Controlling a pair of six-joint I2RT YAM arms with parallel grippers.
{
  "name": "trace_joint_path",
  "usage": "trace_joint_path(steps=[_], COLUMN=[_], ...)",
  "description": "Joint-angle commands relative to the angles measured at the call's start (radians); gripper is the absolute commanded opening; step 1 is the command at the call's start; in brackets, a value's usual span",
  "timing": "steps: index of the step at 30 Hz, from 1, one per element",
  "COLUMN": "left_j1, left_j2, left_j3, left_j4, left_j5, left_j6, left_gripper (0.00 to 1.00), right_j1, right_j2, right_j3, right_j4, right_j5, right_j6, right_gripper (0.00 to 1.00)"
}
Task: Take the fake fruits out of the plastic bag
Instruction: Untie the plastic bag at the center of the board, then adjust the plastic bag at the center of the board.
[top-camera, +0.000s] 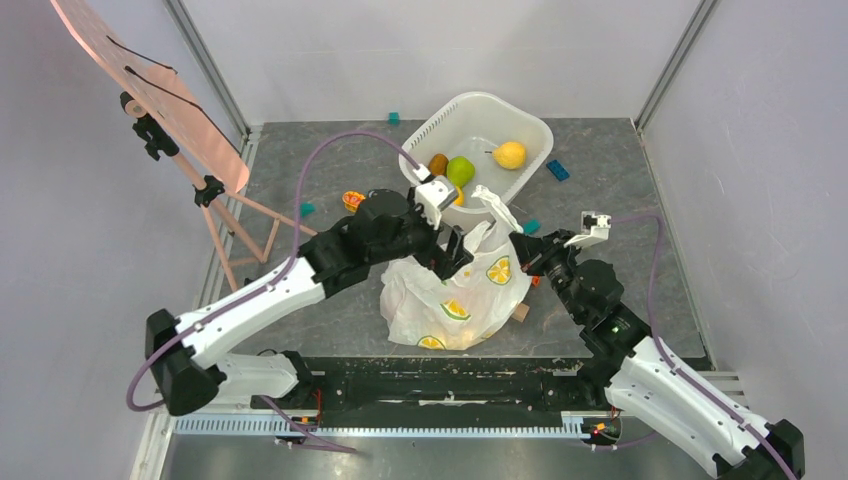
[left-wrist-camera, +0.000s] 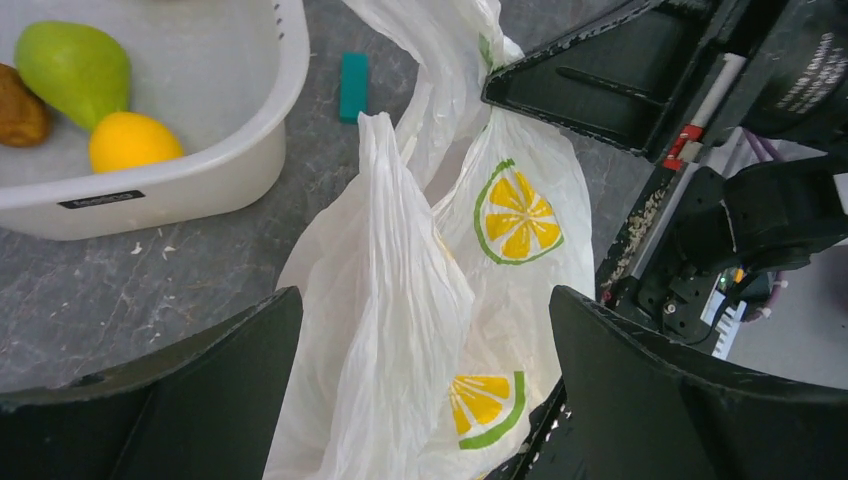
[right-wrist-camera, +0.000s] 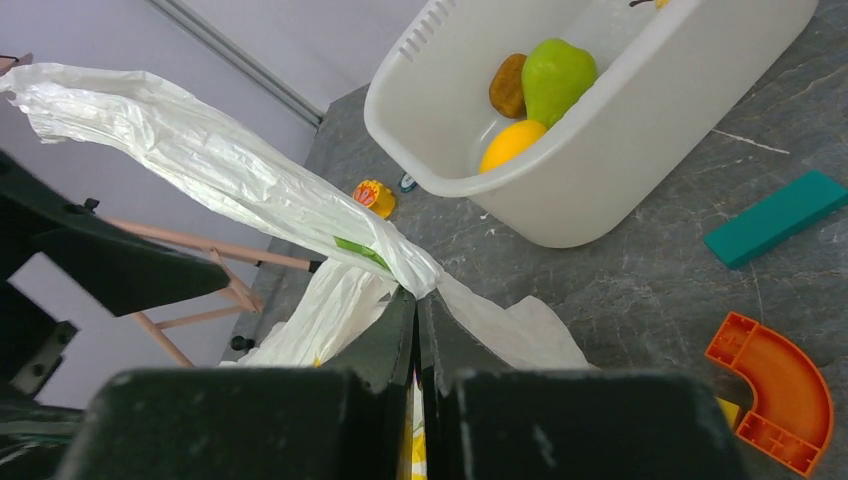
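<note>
The plastic bag, white with lemon-slice prints, lies crumpled on the table's middle. My right gripper is shut on one of its loop handles and holds that strip stretched up off the table; the pinch shows in the right wrist view. My left gripper is open just above the bag's top, and the bag's upper folds lie between its spread fingers without touching them. What is inside the bag is hidden. No red apple, peach, banana or round green fruit shows.
A rigid white tub behind the bag holds a green pear, a lemon, a brown fruit and another yellow fruit. Loose toy blocks lie around: teal, blue, an orange curve. A wooden easel stands left.
</note>
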Motion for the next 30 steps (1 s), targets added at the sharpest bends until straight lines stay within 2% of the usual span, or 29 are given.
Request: trace_joint_path(steps=[1,12,14,19,22,27,30], left_j1=[-0.004,-0.004,-0.003,-0.004,-0.004,-0.004,-0.004], left_j2=[0.094,0.24,0.246,0.207,0.144,-0.003,-0.12], left_j3=[0.049,0.09,0.099,0.108,0.093,-0.006,-0.102], left_j4=[0.02,0.064,0.063,0.055,0.064,0.132,0.203], left_j5=[0.079,0.045,0.044,0.027,0.014,-0.008,-0.038], left_j6=[0.061,0.108,0.112,0.112,0.116,0.117,0.095], left_gripper=[1.0,0.98,0.89,0.57,0.47,0.23,0.21], right_j1=[-0.002,-0.002,-0.002,-0.002,-0.002,-0.002,-0.002], right_j2=[-0.02,-0.044,-0.046,-0.059,-0.059,-0.071,-0.084], right_j3=[0.021,0.028,0.029,0.02,0.015,0.001,-0.012], right_j4=[0.032,0.021,0.013,0.001,0.003,-0.005,-0.009], right_j5=[-0.031,-0.08,-0.084,-0.072,-0.069,-0.052,-0.053], right_j6=[-0.031,-0.071,-0.081,-0.1,-0.118,-0.125,-0.126], right_gripper=[0.0,0.0,0.0,0.0,0.0,0.01,0.02])
